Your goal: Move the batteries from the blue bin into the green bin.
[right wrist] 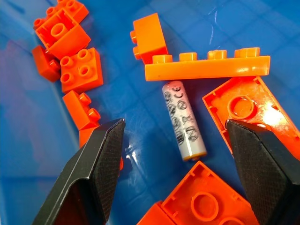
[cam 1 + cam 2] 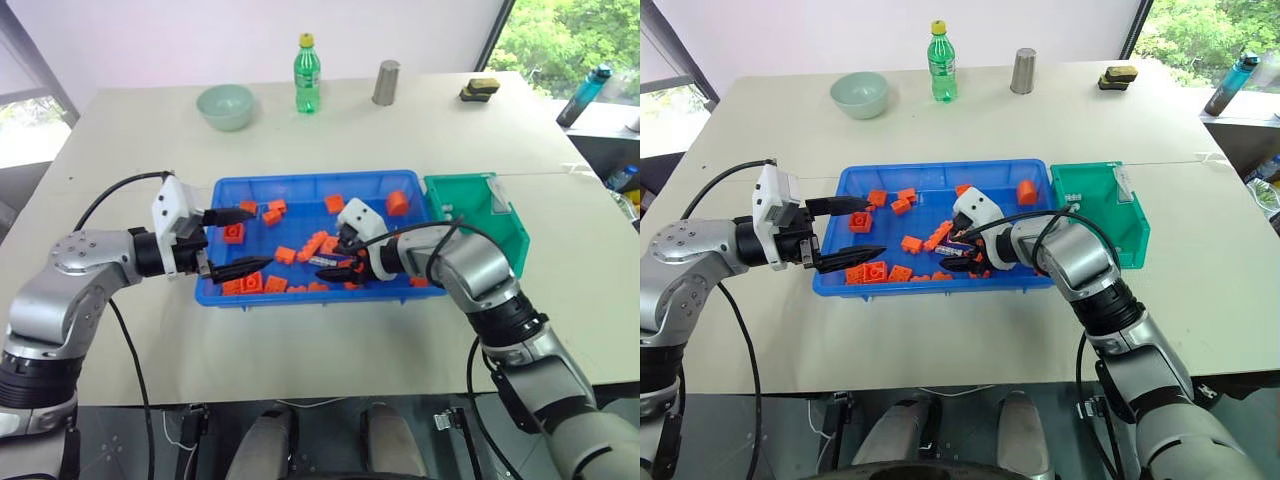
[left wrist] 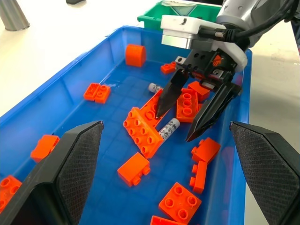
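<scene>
While the right jaws (image 1: 176,187) hang spread over a battery (image 1: 183,120), bricks (image 1: 206,66) crowding its twelve and three o'clock may get pinched too; left jaws (image 3: 168,173) also spread.

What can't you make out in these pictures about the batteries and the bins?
- Green bin: part of its floor is hidden by the right arm and its cable in the head views, so any batteries there can't be seen.
- Second battery: partly covered by an orange brick in the left wrist view.
- Battery print: too small to read.

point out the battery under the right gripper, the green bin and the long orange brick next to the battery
battery (image 1: 183,122), right wrist view, middle of its body
green bin (image 2: 507,222), left eye view, right wall
long orange brick (image 1: 206,67), right wrist view, its side face
</scene>
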{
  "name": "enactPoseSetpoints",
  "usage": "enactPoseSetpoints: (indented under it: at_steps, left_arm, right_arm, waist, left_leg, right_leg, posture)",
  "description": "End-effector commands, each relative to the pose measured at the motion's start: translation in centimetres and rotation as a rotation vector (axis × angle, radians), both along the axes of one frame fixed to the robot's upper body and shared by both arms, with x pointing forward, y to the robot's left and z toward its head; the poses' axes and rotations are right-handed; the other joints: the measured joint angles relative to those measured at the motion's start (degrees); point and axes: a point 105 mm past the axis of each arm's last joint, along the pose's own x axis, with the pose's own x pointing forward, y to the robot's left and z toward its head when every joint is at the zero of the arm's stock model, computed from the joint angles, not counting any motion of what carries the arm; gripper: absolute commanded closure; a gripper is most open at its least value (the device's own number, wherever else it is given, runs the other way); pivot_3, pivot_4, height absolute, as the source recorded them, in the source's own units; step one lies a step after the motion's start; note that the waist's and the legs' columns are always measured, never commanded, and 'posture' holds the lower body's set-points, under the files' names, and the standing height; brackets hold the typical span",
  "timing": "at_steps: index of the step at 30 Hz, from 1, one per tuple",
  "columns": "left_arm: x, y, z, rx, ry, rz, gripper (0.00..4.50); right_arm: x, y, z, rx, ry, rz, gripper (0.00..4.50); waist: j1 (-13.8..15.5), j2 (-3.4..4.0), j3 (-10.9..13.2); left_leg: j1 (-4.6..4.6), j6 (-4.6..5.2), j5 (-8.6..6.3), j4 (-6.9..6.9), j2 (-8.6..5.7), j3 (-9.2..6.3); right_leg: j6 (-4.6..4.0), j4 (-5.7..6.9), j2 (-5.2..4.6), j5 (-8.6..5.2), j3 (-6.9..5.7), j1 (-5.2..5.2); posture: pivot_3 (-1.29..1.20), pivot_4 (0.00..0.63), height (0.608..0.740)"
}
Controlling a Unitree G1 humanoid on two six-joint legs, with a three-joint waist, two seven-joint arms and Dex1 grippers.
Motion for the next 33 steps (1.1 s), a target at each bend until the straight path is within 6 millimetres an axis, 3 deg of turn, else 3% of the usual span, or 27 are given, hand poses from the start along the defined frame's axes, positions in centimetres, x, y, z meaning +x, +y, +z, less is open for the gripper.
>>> enactPoseSetpoints:
  at_steps: [1,4,12,16,22,33]
  left_arm:
    - [-0.1,0.2,1.4,0.005,-0.060,0.008,0.00]
    - [0.0,0.2,1.5,0.004,-0.065,0.011,0.00]
    - [-0.2,0.3,1.2,0.005,-0.066,0.017,0.00]
    - [-0.1,0.3,1.2,0.003,-0.067,0.018,0.00]
    - [0.0,0.2,1.2,0.003,-0.069,0.011,0.00]
    - [-0.3,0.0,1.5,0.008,-0.067,-0.009,0.00]
  right_arm:
    - [0.4,0.1,-0.8,-0.046,-0.019,0.011,0.99]
    - [0.7,0.1,-0.4,-0.044,-0.058,0.020,0.99]
    - [-1.0,1.0,4.6,0.029,-0.155,0.099,0.99]
    - [-1.6,1.3,5.7,0.063,-0.155,0.105,0.99]
    - [-1.8,1.1,3.6,0.043,-0.102,0.091,0.99]
    - [-0.3,1.0,-0.3,-0.010,-0.038,0.052,0.99]
  waist:
    - [0.0,-0.01,0.0]
    - [0.0,-0.02,0.0]
    - [0.0,-0.02,0.0]
    - [0.0,-0.02,0.0]
    - [0.1,-0.02,0.0]
    - [0.0,-0.02,0.0]
  left_leg:
    - [0.00,0.00,0.00,0.00,0.00,0.00]
    - [0.02,0.00,0.00,0.00,0.01,0.00]
    - [0.02,0.00,0.00,-0.01,0.00,-0.01]
    - [0.02,0.00,0.00,-0.02,0.01,-0.01]
    - [0.02,0.00,0.00,-0.01,-0.01,-0.02]
    - [0.02,0.00,0.00,-0.02,0.00,0.00]
  right_leg:
    - [0.00,0.00,0.00,0.00,0.00,0.00]
    - [0.00,0.00,0.01,0.00,0.00,0.00]
    - [0.00,0.01,0.00,0.00,0.00,-0.02]
    - [0.00,0.01,0.01,0.00,0.00,-0.02]
    - [0.00,0.00,-0.02,0.00,0.00,0.01]
    - [0.00,0.01,0.00,0.00,0.00,-0.02]
  posture:
    - [0.00,0.150,0.727]
    - [0.00,0.150,0.727]
    - [0.00,0.150,0.727]
    - [0.00,0.150,0.727]
    - [0.00,0.150,0.727]
    - [0.00,0.150,0.727]
